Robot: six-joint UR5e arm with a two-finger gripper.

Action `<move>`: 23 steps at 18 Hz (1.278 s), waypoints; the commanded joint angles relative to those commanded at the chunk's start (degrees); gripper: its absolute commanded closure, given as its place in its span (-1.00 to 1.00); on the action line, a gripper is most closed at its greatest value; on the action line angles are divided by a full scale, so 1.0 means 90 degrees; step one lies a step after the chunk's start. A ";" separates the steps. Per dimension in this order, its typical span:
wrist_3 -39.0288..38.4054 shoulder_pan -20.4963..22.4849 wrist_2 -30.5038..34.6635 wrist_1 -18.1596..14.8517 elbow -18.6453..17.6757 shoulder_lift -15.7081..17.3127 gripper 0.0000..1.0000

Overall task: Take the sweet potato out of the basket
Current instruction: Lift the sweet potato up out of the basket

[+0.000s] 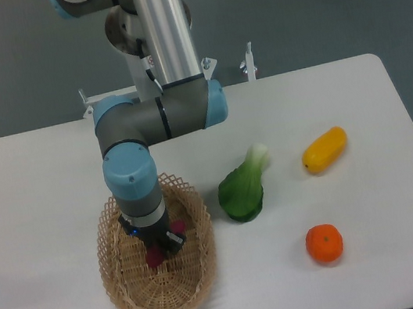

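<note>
The tan wicker basket (130, 290) sits on the white table at the front left. The magenta sweet potato (154, 257) lies inside it. Only its lower end and a small bit near the right of the wrist show, and the rest is hidden under the arm. My gripper (156, 246) points straight down into the basket, right over the sweet potato. The wrist hides most of the fingers, so I cannot tell how the jaws stand or whether they touch the tuber.
A green bok choy (242, 189) lies just right of the basket. A yellow-orange oblong vegetable (324, 150) lies farther right, and a round orange fruit (324, 243) lies at the front right. The arm's column rises behind the basket.
</note>
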 joint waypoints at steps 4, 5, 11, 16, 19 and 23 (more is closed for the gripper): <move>0.0039 0.0010 0.0000 0.0010 0.0029 0.0049 0.39; 0.0049 0.0010 0.0000 0.0010 0.0058 0.0068 0.39; 0.0059 0.0068 -0.0020 -0.0068 0.0516 0.0312 0.39; 0.0078 0.0497 -0.0088 -0.0185 0.0820 0.0722 0.39; 0.0156 0.0887 -0.0253 -0.0390 0.0879 0.0956 0.39; 0.0614 0.1541 -0.0527 -0.1014 0.1074 0.1240 0.39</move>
